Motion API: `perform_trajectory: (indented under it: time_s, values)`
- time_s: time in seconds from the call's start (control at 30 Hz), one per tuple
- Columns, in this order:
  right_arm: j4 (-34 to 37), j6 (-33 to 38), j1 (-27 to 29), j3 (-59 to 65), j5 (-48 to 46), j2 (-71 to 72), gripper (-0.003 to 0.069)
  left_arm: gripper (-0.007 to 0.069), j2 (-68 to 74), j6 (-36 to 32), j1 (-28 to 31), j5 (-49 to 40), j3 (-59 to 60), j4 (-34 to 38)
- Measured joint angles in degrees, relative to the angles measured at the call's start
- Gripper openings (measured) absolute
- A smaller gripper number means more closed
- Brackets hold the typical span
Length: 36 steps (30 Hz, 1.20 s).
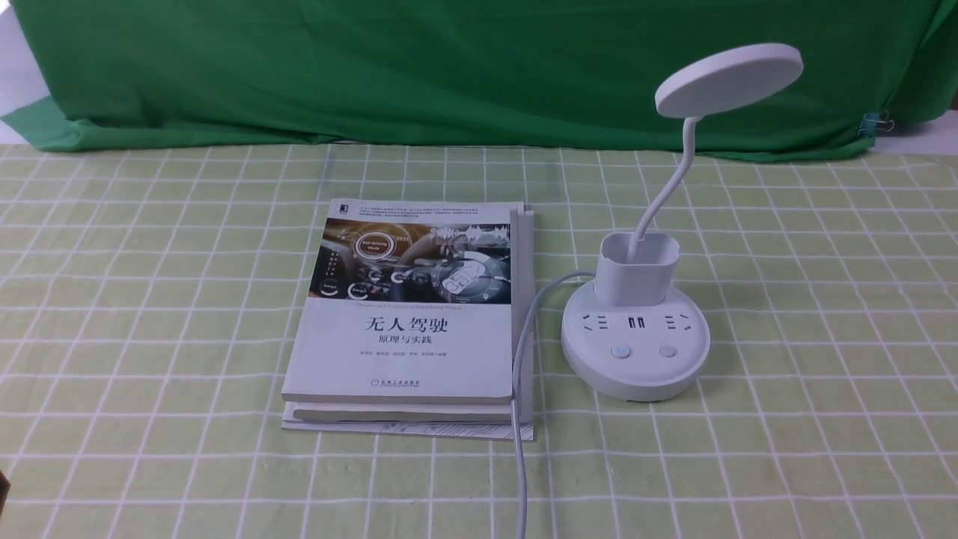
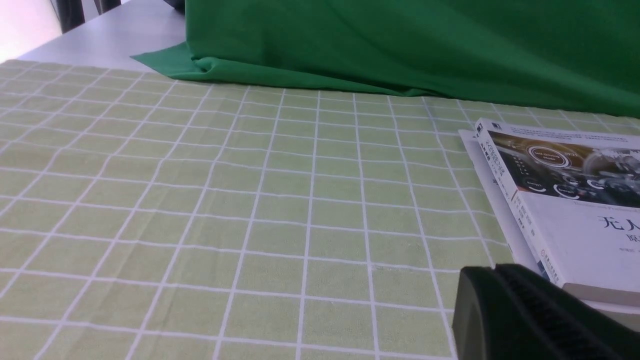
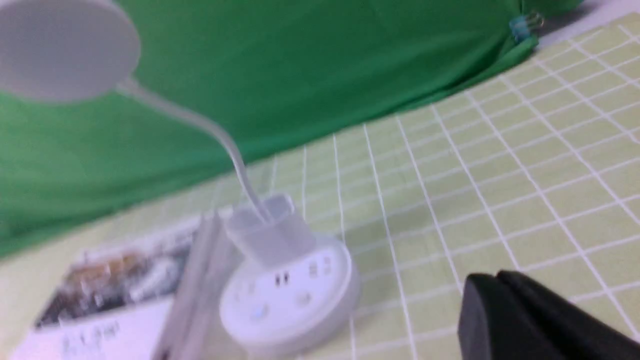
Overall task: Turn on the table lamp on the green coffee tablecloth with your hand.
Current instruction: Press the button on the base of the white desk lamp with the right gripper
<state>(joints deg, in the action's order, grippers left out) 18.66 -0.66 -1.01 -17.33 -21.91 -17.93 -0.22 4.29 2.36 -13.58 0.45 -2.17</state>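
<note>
The white table lamp (image 1: 635,352) stands right of centre on the green coffee tablecloth (image 1: 150,299). Its disc head (image 1: 730,78) sits high on a bent neck and shows no glow. Two round buttons (image 1: 620,350) lie on the front of the base. Neither arm shows in the front view. In the right wrist view my right gripper (image 3: 497,275), the hand, is shut with nothing in it. It hovers over the cloth (image 3: 500,175), apart from the blurred lamp (image 3: 290,295). My left gripper (image 2: 495,267) is shut and empty above the cloth (image 2: 200,200).
A stack of books (image 1: 408,314) lies just left of the lamp, with the lamp's white cord (image 1: 520,389) running along its right edge toward the front. The books' corner (image 2: 575,200) is close to my left gripper. A dark green backdrop (image 1: 449,67) hangs behind.
</note>
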Motion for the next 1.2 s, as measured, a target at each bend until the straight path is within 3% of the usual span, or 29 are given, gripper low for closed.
perform_trajectory:
  time_s: [0.13,0.27,0.47,0.53,0.7,0.9,1.2]
  values:
    - [-0.05,9.04,0.0,-11.78,-14.68,-17.17,0.0036,0.0003,0.0,0.0,0.0,0.0,0.0,0.0]
    - [-0.05,14.27,0.0,-19.28,-20.55,-32.89,0.0035,0.0003,0.0,0.0,0.0,0.0,0.0,0.0]
    - [-0.58,16.8,-4.02,-27.65,-20.68,-50.98,0.0034,0.0003,0.0,0.0,0.0,0.0,0.0,0.0]
    - [-1.44,17.08,-10.06,-32.7,-19.55,-59.6,0.0034,0.0003,0.0,0.0,0.0,0.0,0.0,0.0]
    - [-2.08,17.31,-17.11,-41.93,-17.44,-71.82,0.0034,0.0003,0.0,0.0,0.0,0.0,0.0,0.0]
    - [-2.96,17.42,-18.75,-50.95,-17.67,-83.42,0.0034,0.0003,0.0,0.0,0.0,0.0,0.0,0.0]
    - [-4.43,17.54,-18.69,-55.43,-18.55,-89.99,0.0034,0.0003,0.0,0.0,0.0,0.0,0.0,0.0]
